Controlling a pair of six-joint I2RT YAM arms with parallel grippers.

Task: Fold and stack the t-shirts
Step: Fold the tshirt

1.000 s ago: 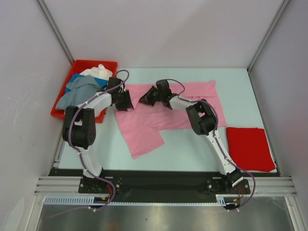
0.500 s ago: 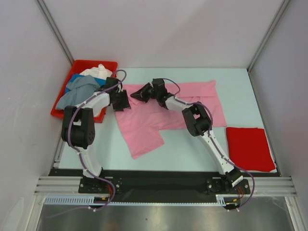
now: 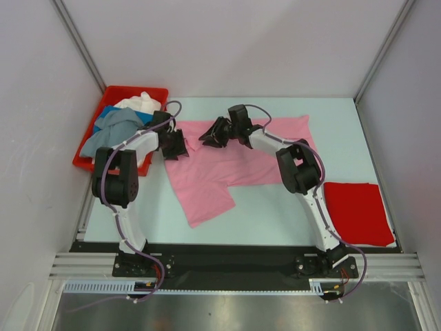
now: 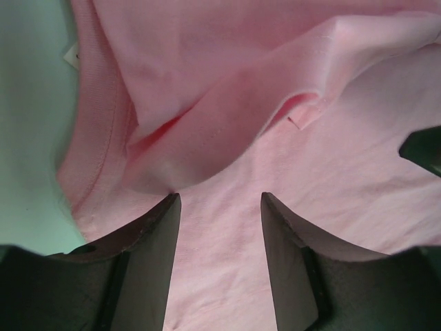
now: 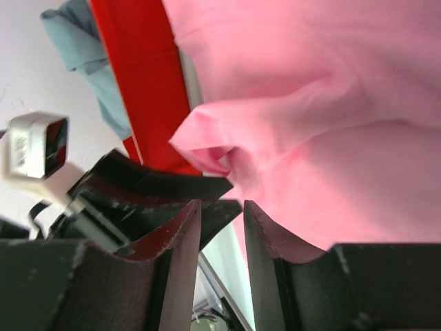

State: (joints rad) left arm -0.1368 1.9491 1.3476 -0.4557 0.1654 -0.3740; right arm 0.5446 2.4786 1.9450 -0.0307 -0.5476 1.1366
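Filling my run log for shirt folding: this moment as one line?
pink t-shirt: spread, partly folded | left gripper: open over it | right gripper: open at raised fold | red t-shirt: folded, right side

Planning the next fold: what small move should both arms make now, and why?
Probably keep the left gripper low and lower the right gripper to close on the fold: both stand open with no cloth between the fingers, and the folded flap lies on the pink t-shirt, so the right one can take hold of it there.

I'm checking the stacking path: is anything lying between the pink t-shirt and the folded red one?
Nothing lies on the table between the pink t-shirt and the folded red t-shirt; only the right arm crosses above that strip.
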